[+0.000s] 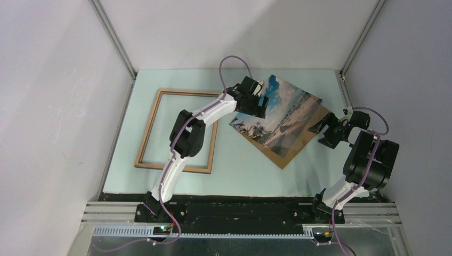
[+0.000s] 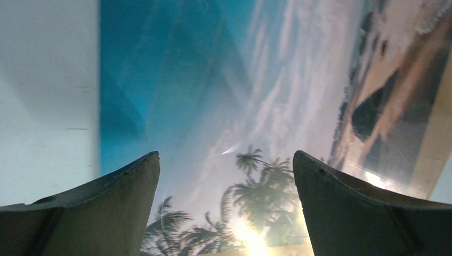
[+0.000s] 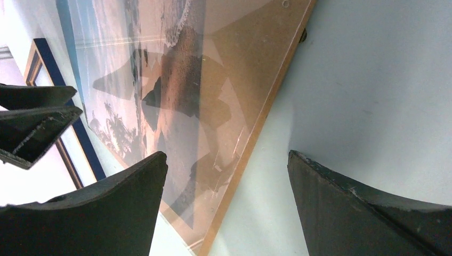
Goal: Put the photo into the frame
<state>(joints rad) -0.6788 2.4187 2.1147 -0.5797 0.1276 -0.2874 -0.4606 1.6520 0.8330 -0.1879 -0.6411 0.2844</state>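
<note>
You are working on a pale table (image 1: 240,166) with gray walls standing around it. A brown backing board (image 1: 286,159) is lying on the table, turned like a diamond. The photo (image 1: 288,114), the beach picture with blue sky and palm trees, is lying face up on that board. A strip of the board is showing past the photo's near right edge.

The frame (image 1: 170,167) is lying flat on the left side of the table, well apart from the photo. Nothing is sitting inside it. Your left arm (image 1: 184,136) is reaching across the frame's right rail, so it is covering part of that rail from above.

Your left claw (image 1: 255,101) is hanging over the middle of the photo's far left edge. Its fingers are standing wide apart and are holding nothing. In its own camera the sky and palm trees are filling the gap between the fingers, and you cannot tell whether the tips are touching the print.

Your right claw (image 1: 324,129) is sitting just beside the board's right corner. Its fingers are wide apart too, with nothing in them. In its camera the board's brown edge is running between the fingers, with bare table on the right.
</note>
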